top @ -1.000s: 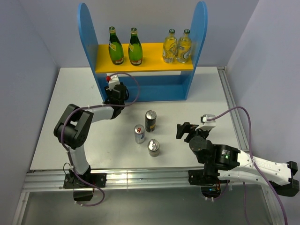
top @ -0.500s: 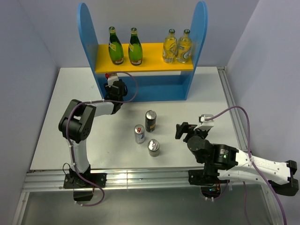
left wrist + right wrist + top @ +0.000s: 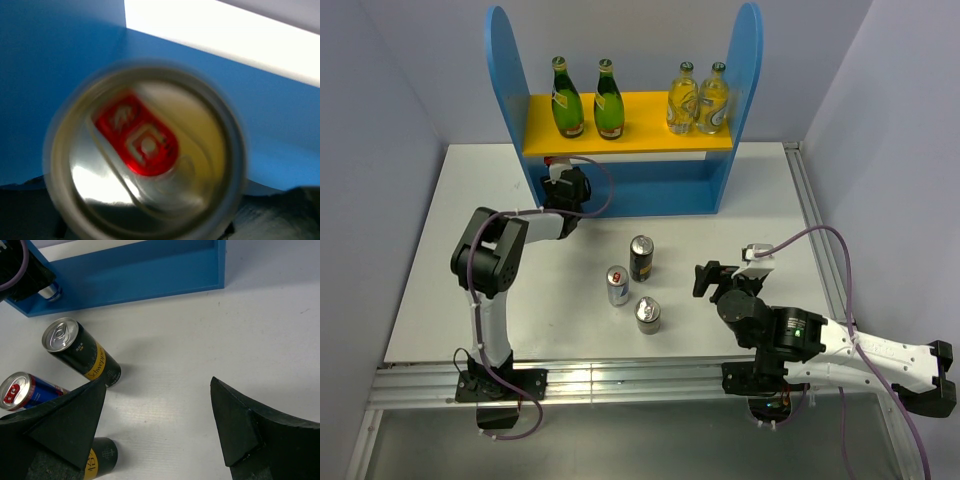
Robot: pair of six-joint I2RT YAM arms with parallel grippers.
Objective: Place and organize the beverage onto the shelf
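Silver can [image 3: 145, 150], between the opening fingers of the left gripper [image 3: 563, 182], is in the lower tier of the shelf [image 3: 650, 195], upper left; release is under way. Right gripper [image 3: 159, 415] gapes.

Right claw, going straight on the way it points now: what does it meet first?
Probably the shelf's blue lower tier. The right claw is open over bare table, and the black-gold can stands left of that line. Depth is unclear.

We are seeing a silver can [image 3: 145, 150], its bare metal lid gleaming around a glossy red tab [image 3: 137, 132]. The shelf [image 3: 650, 190] is showing smooth, matt blue faces; the green bottles [image 3: 567, 103] are glinting like glass; the fingers [image 3: 250, 425] of the right gripper [image 3: 157, 385] are looking like dull black plastic.
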